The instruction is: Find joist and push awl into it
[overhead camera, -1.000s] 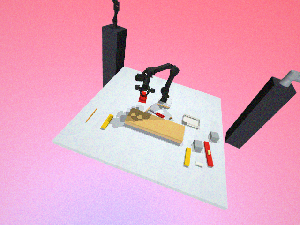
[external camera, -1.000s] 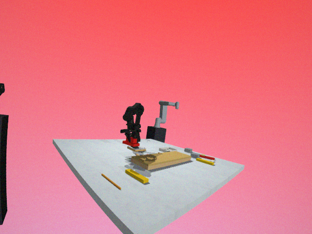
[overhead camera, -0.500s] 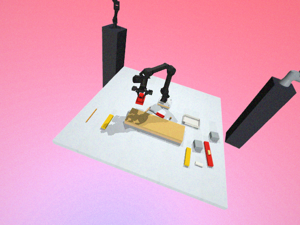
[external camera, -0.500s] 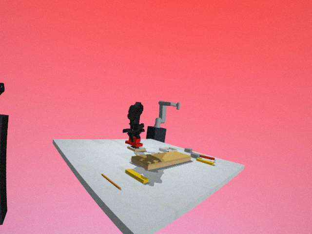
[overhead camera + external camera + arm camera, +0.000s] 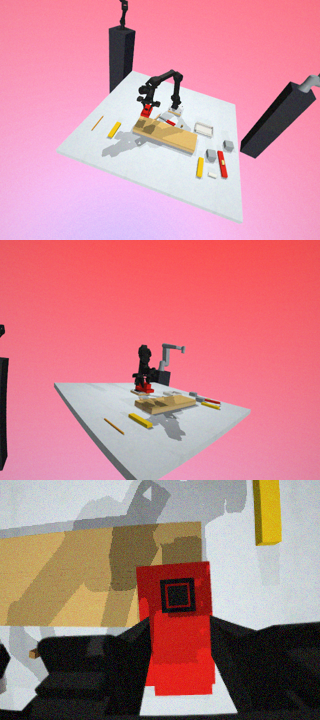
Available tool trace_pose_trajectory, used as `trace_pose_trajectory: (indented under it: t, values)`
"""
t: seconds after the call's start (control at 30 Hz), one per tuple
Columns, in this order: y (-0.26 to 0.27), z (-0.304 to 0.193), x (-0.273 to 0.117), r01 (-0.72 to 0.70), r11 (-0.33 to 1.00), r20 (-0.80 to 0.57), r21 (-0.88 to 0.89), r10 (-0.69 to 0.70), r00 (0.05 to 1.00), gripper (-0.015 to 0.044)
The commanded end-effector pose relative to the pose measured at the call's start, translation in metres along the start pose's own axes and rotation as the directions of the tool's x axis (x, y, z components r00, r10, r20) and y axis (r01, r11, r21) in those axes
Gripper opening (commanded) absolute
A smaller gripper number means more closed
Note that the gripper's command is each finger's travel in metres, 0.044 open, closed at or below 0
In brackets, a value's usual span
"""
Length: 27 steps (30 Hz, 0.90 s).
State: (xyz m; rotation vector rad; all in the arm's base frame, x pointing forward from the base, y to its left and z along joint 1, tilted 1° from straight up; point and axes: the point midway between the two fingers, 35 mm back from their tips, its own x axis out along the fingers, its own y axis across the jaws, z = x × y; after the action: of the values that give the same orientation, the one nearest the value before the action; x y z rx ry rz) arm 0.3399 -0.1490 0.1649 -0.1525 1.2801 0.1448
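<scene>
My gripper (image 5: 148, 105) (image 5: 144, 384) (image 5: 176, 618) is shut on the red stud finder (image 5: 146, 111) (image 5: 145, 388) (image 5: 182, 642), which has a black square on its top. It holds the stud finder at the left end of the tan floor panel (image 5: 178, 136) (image 5: 180, 401) (image 5: 45, 580), by its edge on the arm's side. In the wrist view it overlaps the panel's corner; whether it touches is unclear. What looks like the awl, with a wooden handle (image 5: 157, 117), lies behind the panel, partly hidden. The pale tray (image 5: 204, 123) stands empty beyond the panel's right end. The joist is hidden.
Red-handled pliers (image 5: 170, 122) and a small brown piece (image 5: 181, 126) (image 5: 33, 653) lie behind the panel. A yellow bar (image 5: 114, 129) (image 5: 140, 420) (image 5: 268, 512) and pencil (image 5: 97, 123) lie left. Right are grey blocks (image 5: 211, 155), another yellow bar (image 5: 200, 167), a red level (image 5: 222, 165) and a white piece (image 5: 212, 175).
</scene>
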Motion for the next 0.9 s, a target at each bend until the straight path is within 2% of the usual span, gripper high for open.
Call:
trace_pose_trajectory:
  t: [0.0, 0.2, 0.87]
  values:
    - [0.002, 0.025, 0.002, 0.018, 1.000, 0.017, 0.018, -0.019, 1.000, 0.0000]
    - [0.009, 0.051, 0.009, 0.023, 0.999, 0.026, 0.043, -0.024, 0.999, 0.0000]
    - [0.007, 0.047, 0.031, 0.023, 0.999, 0.026, 0.043, -0.024, 0.999, 0.0000]
